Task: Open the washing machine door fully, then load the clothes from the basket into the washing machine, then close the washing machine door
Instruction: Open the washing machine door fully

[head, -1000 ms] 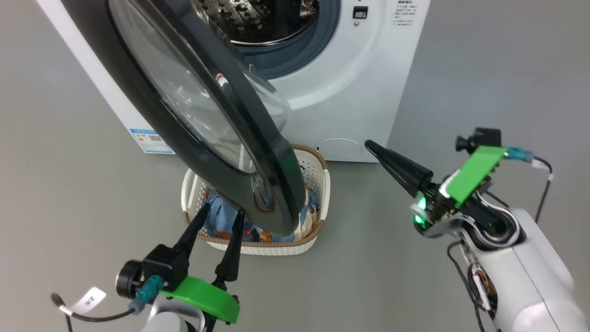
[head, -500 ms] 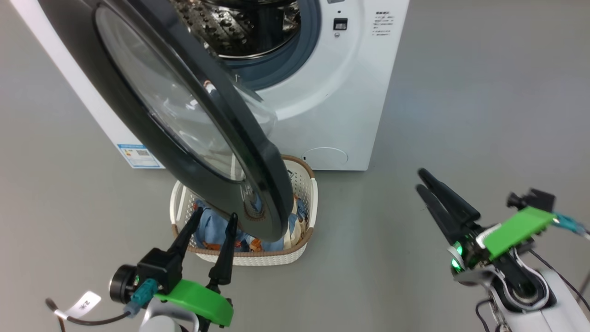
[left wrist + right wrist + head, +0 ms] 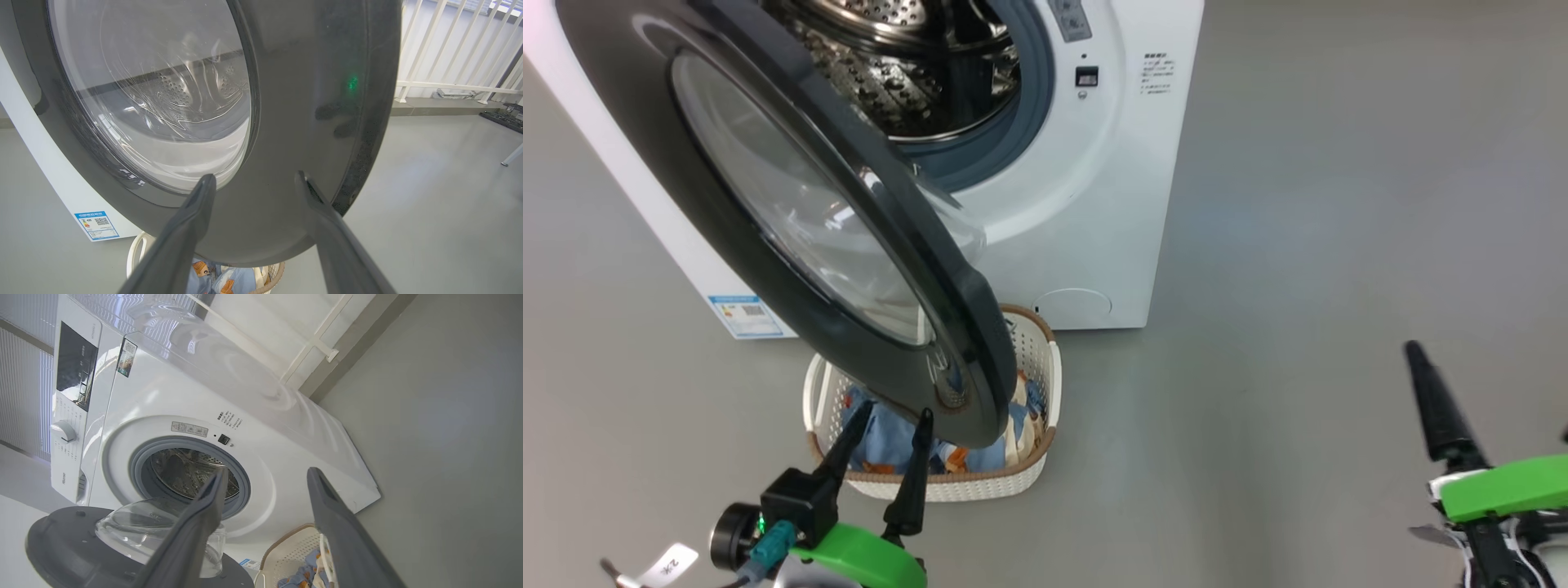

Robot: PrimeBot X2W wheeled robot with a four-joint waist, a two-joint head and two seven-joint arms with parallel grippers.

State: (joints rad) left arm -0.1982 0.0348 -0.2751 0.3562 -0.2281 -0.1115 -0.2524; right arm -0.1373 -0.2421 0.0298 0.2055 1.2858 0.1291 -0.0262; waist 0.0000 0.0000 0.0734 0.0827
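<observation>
Floor (image 3: pixel 1298 286): plain grey and smooth. A white railing (image 3: pixel 445 45) stands along the far side of the room in the left wrist view.

Washing machine (image 3: pixel 1086 220): stands on the floor with its front towards the robot and its steel drum (image 3: pixel 890 73) exposed.

Left arm: low at the robot's left, fingers pointing up and forward. The left claw (image 3: pixel 892 411) has its fingers apart with nothing between them. Its tips sit at the lower rim of the door, in front of the outer face. Whether they touch it cannot be told.

Right arm: low at the robot's right, well clear of the machine. The right claw (image 3: pixel 267 470) has its fingers spread and empty, aimed towards the machine's front.

Washing machine door (image 3: pixel 637 114): swung out from the machine but not flat back. It stands upright with its free edge towards the robot, and its glass bowl bulges towards the drum side.

Basket (image 3: pixel 980 488): on the floor just before the machine, partly under the door's free edge, its long side running across the machine's front. The clothes (image 3: pixel 882 441) lie inside it.
</observation>
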